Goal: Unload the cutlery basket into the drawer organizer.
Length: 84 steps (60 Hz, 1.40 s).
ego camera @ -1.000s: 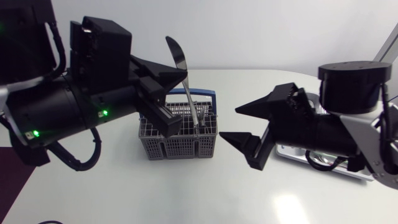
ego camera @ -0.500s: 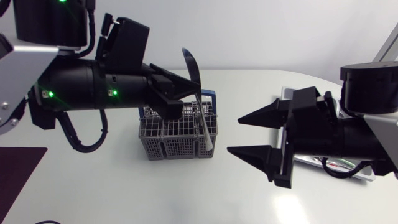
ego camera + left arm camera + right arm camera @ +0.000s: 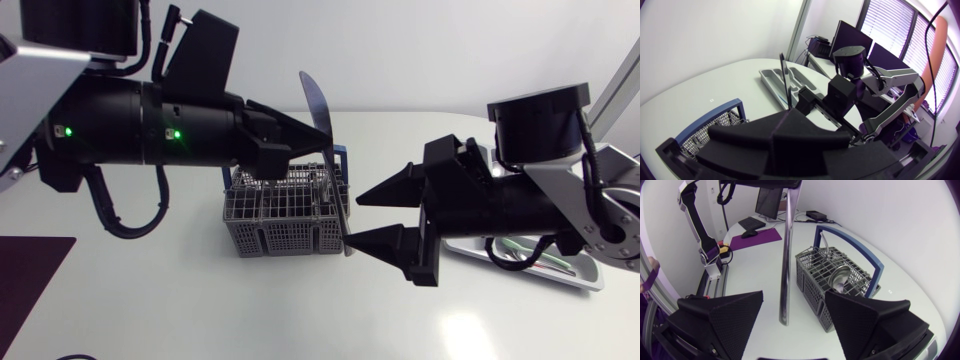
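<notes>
The left claw (image 3: 312, 140) is closed tight on the blade part of a silver metal table knife (image 3: 328, 170) and holds it almost upright, blade up, just beside the grey mesh cutlery basket with a blue handle (image 3: 285, 215). Compared with one second ago, the knife is now slightly more to the right, clear of the basket. The bigger change is the right claw (image 3: 355, 220): it was well apart from the knife, and now it is close, its fingers wide open with the handle end hanging between them. In the right wrist view neither finger touches it. I judge that a handover is being prepared, so that the right arm can carry the knife to the grey drawer organizer tray (image 3: 590, 282) behind it on the white worktop (image 3: 200, 300). A metal spoon (image 3: 840, 277) lies in the basket, so unloading is not finished
</notes>
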Available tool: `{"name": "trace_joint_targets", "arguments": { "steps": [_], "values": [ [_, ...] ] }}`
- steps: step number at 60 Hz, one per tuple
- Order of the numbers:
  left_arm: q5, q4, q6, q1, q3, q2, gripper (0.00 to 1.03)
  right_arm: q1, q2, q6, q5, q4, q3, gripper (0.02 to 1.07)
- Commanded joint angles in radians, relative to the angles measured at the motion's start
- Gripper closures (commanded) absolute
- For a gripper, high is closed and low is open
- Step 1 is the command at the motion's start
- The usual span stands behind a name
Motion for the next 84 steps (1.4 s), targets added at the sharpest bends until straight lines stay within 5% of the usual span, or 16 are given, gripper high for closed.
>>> {"name": "trace_joint_targets", "arguments": {
  "steps": [1,26,35,44,53,56,63,69,84],
  "values": [
    [0.028,-0.001,-0.035,0.012,0.047,0.013,0.91,0.010,0.030,0.014,-0.020,0.011,0.034,0.27],
    [0.064,-0.021,-0.036,0.031,0.062,0.011,0.91,0.011,0.068,0.011,-0.132,-0.028,0.053,0.73],
    [0.065,-0.022,-0.038,0.032,0.062,0.011,0.91,0.013,0.079,-0.005,-0.154,-0.068,0.066,1.02],
    [0.067,-0.021,-0.039,0.039,0.065,0.011,0.90,0.013,0.084,-0.005,-0.161,-0.080,0.064,1.02],
    [0.065,-0.018,-0.046,0.049,0.071,0.013,0.71,0.013,0.076,-0.005,-0.158,-0.087,0.058,1.02],
    [0.065,-0.016,-0.046,0.054,0.071,0.014,0.43,0.013,0.070,-0.003,-0.151,-0.091,0.057,1.02],
    [0.064,-0.013,-0.044,0.069,0.071,0.016,0.15,0.005,0.061,-0.003,-0.140,-0.107,0.053,1.02],
    [0.064,-0.013,-0.044,0.088,0.071,0.013,0.06,-0.035,0.047,-0.009,-0.129,-0.123,0.047,1.02],
    [-0.032,-0.004,-0.007,0.111,0.045,-0.027,0.05,-0.296,-0.012,-0.034,-0.115,-0.173,0.044,1.02]
  ]
}}
